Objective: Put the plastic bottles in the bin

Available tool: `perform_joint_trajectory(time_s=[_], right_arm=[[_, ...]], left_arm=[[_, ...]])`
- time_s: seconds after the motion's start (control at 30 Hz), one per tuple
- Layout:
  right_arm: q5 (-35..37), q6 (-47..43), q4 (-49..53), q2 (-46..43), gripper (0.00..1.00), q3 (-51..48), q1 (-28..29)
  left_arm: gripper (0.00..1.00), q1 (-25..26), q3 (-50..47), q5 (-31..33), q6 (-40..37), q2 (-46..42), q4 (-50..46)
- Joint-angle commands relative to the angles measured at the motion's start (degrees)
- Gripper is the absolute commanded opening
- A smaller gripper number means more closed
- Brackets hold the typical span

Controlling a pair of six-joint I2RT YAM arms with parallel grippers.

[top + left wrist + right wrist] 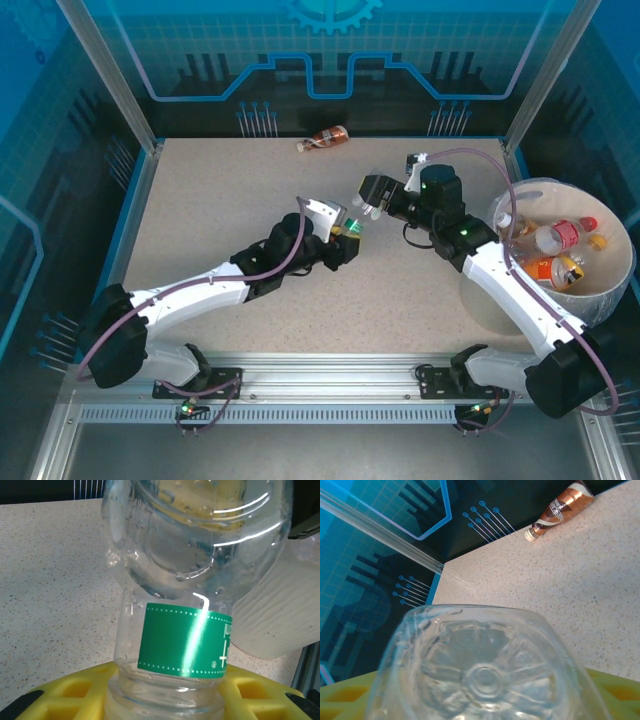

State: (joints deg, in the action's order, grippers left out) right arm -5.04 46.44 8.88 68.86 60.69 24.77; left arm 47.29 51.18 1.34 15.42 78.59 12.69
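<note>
A clear bottle with a green label (358,216) hangs above the table's middle, between both arms. My left gripper (345,227) is shut on its neck, its yellow fingers (65,692) either side just below the label of the bottle (185,640). My right gripper (371,207) is closing round the other end, where the bottle's ribbed base (485,672) sits between the yellow fingers (620,690). The bin (600,300) stands at the right and holds several bottles (560,240). A brown-labelled bottle (325,138) lies at the far edge.
The bin's translucent wall (280,615) rises close behind the held bottle. The brown bottle (562,507) lies on its side against the dark back wall. Blue panels and metal posts fence the speckled table (220,210).
</note>
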Motion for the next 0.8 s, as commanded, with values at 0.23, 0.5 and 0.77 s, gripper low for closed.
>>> perform_joint_trajectory(time_s=[0.23,0.5,0.77], right_arm=[[0.6,-5.4,1.6,-2.1,0.51,1.8,0.3],[4.4,-12.1,5.2,-3.6,0.43,5.4,-1.5],[12.0,-24.0,16.1,-7.3,0.40,14.4,-5.6]], left_arm=[[0.42,0.7,2.6,-0.3,-2.0,-1.3,1.8],[0.96,0.7,3.1,0.9,-0.3,-2.7,1.1],[0.99,0.5,-1.7,10.6,2.0,-9.8,0.9]])
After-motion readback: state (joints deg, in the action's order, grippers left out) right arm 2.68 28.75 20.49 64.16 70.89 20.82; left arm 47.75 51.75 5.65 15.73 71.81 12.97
